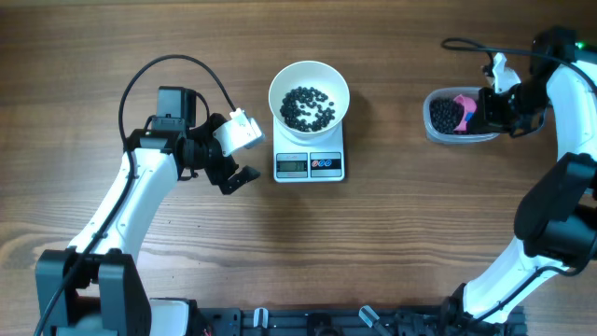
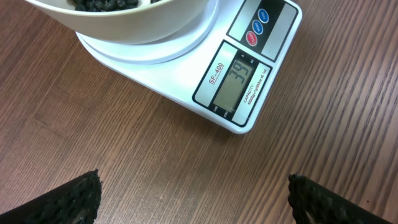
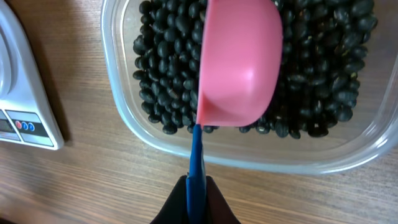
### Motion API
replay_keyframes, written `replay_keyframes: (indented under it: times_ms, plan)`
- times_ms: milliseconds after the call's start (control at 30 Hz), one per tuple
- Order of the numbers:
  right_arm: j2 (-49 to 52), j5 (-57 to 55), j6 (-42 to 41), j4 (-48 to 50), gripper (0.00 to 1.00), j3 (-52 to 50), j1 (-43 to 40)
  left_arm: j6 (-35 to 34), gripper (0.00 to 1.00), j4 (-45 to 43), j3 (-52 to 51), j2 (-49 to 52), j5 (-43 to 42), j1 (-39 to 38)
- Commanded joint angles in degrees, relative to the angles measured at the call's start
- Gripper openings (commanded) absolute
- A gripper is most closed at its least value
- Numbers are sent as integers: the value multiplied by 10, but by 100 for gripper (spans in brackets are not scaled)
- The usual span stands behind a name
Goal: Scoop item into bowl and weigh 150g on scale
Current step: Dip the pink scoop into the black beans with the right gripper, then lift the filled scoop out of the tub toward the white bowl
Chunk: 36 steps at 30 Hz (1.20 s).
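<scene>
Leftmost, at mid-left of the overhead frame, the left gripper [image 1: 244, 151] hovered over the wooden table [image 1: 392, 243] with its jaws spread wide and nothing between them, just beside the scale [image 1: 310, 165]; at upper centre the white bowl [image 1: 328, 75] stood on the scale's platform, a thin scatter of black beans [image 1: 306, 106] across its bottom; in the left wrist view the display [image 2: 236, 78] read 39; toward the upper right lay the clear tub [image 3: 249, 162], well apart from the scale, holding a dark heap of beans [image 3: 155, 81]; the pink scoop [image 3: 239, 62] sat over that heap inside the tub; the right gripper [image 3: 196, 199] was pressed tight on the scoop's blue handle [image 3: 195, 155], which crossed the tub's near rim.
</scene>
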<state>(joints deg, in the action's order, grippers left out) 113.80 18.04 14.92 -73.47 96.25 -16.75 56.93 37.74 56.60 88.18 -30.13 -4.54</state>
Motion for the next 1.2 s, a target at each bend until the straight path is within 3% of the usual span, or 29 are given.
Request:
replay_keyframes:
  times_ms: [0, 367, 533, 767, 1167]
  plan:
    - [11, 34, -1, 20, 4, -28, 2, 5, 100, 0, -5, 5, -13, 3]
    - [11, 46, -43, 38, 4, -52, -1, 5, 100, 0, -5, 5, -13, 3]
    - [11, 171, 3, 31, 4, -52, -59, 5, 100, 0, -5, 5, -13, 3]
    - [11, 231, 40, 20, 4, -52, -145, 5, 100, 0, -5, 5, -13, 3]
    - [11, 377, 184, -77, 4, -52, -165, 5, 100, 0, -5, 5, -13, 3]
